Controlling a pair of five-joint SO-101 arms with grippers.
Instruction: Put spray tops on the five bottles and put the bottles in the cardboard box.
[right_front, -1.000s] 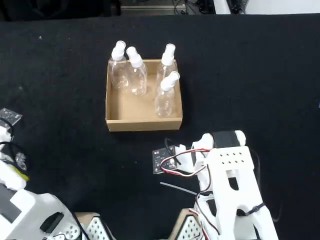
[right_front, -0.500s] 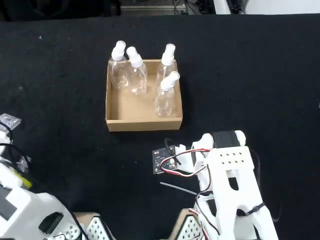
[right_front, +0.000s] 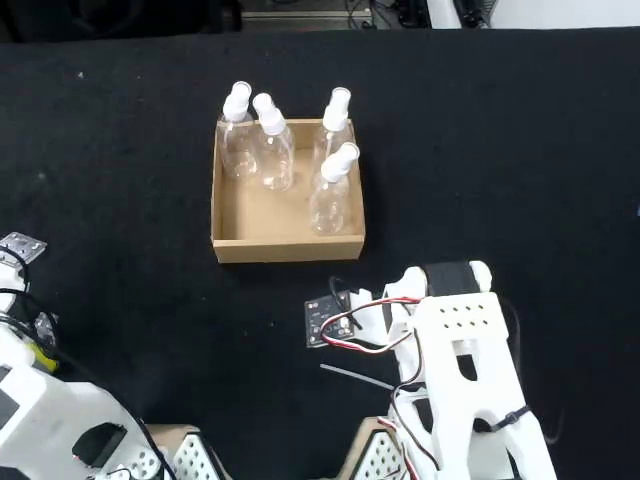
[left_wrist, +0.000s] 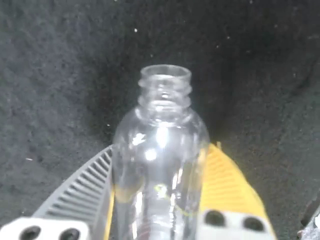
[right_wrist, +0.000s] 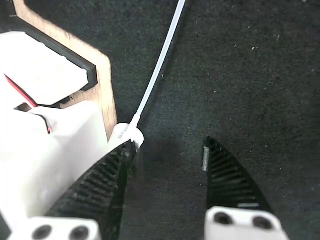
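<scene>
Clear bottle (left_wrist: 162, 110), neck pointing away, sat clamped in left claw (left_wrist: 162, 150); right claw (right_wrist: 167, 145) gaped empty, spray top (right_wrist: 126, 134) just beside it

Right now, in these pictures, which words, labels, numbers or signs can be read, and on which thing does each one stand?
No text can be read in these pictures.
cardboard box: plain walls, no print.
four capped bottles in the box: clear, no labels.
uncapped bottle in the left gripper: clear, no label.
circuit board beside an arm in the high view: any marks are too small to read.
</scene>
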